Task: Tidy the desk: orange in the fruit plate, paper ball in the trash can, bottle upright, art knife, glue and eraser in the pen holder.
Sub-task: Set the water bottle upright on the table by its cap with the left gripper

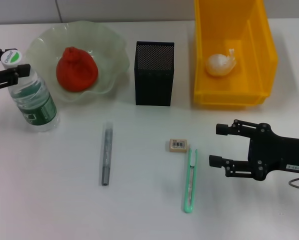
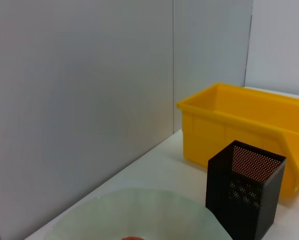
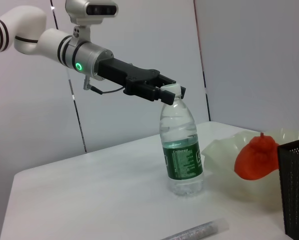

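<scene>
The clear plastic water bottle with a green label and white cap (image 1: 32,95) stands upright at about nine o'clock on the white worktop (image 1: 49,200), and the left pincer (image 1: 9,72) is closed around its neck just under the cap, a high grip that suits steadying a tall thing on its base; the right wrist view shows the same hold side-on, bottle vertical and its base on the surface. Just beside it, toward ten o'clock, the pale green wavy-edged fruit plate (image 1: 114,50) already carries the orange-red fruit (image 1: 77,69), and the crumpled white paper ball (image 1: 220,65) lies in the yellow plastic bin (image 1: 204,75) at one o'clock, so those two steps look done. The black mesh pen holder (image 1: 154,75) at twelve o'clock appears to hold nothing yet. Below it lie the grey stick-shaped glue (image 1: 106,155) toward seven o'clock, the small cream eraser with a barcode (image 1: 178,145) near centre, and the slim mint-green art knife (image 1: 190,180) toward five o'clock. The right pincer (image 1: 224,145) waits at four o'clock, fingers spread wide, facing the knife and eraser, probably its next pick.
</scene>
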`<state>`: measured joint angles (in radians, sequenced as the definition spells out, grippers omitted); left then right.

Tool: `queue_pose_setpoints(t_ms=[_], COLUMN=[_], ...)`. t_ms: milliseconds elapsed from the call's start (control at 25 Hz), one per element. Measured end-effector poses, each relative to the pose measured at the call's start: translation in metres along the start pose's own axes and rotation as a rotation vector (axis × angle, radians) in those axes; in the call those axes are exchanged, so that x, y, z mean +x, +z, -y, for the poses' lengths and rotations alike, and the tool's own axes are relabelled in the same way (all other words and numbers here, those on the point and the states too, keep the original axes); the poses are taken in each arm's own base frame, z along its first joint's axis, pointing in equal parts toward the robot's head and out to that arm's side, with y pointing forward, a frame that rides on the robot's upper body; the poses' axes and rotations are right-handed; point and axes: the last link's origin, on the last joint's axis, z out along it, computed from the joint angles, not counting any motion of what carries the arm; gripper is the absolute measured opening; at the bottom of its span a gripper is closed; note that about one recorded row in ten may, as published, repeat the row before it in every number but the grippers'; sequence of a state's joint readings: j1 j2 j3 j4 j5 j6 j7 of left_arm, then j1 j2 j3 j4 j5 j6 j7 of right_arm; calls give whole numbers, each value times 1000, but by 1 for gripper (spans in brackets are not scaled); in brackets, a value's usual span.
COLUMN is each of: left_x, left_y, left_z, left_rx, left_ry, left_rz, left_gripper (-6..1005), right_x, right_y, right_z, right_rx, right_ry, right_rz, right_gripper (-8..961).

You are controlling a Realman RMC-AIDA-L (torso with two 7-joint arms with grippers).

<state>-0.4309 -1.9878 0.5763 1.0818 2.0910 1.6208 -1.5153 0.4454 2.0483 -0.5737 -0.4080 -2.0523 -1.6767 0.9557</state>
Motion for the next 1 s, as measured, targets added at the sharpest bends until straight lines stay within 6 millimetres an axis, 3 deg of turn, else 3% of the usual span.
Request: queue_pose_setpoints(t_ms=[1000], left_x=[0], left_y=[1], left_z=[0], left_rx=[13], left_ry=[-1], left_rz=[-16], left_gripper=[529], right_x=[-1], right_y=[-1], right_z=[1], right_rx=[0], right_ry=[-4], right_rz=[-2], right_gripper=[790])
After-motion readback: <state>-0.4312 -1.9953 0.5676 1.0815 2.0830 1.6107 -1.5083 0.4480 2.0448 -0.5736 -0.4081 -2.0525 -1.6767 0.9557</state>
